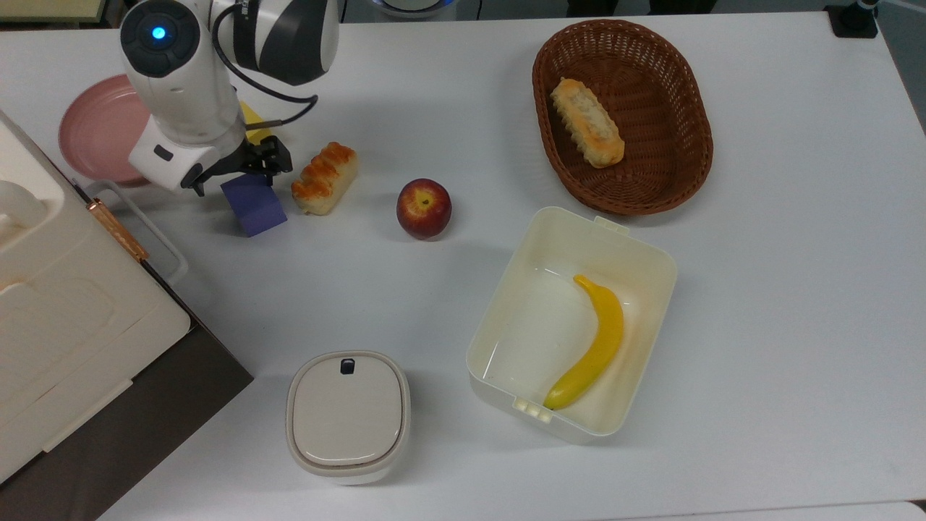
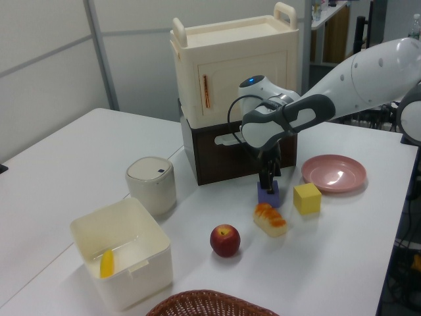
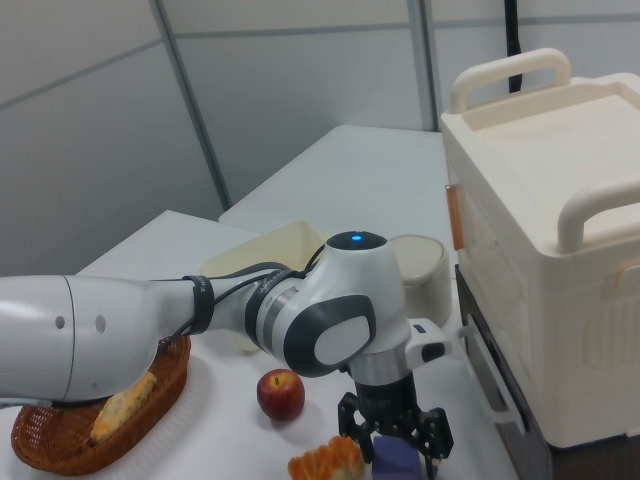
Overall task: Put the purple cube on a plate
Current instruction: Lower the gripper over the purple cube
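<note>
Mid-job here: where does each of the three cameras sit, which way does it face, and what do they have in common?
Top view: overhead, looking straight down; arm and gripper above the purple cube, plate beyond.
Left view: raised above the table at the basket end, facing the cream cabinet; forearm and gripper show.
Right view: high up, looking down past the cabinet, facing back toward the basket; forearm and gripper show.
All three share cube, apple and bread.

No text, label, brand, number or sign can be read on anything in these views.
</note>
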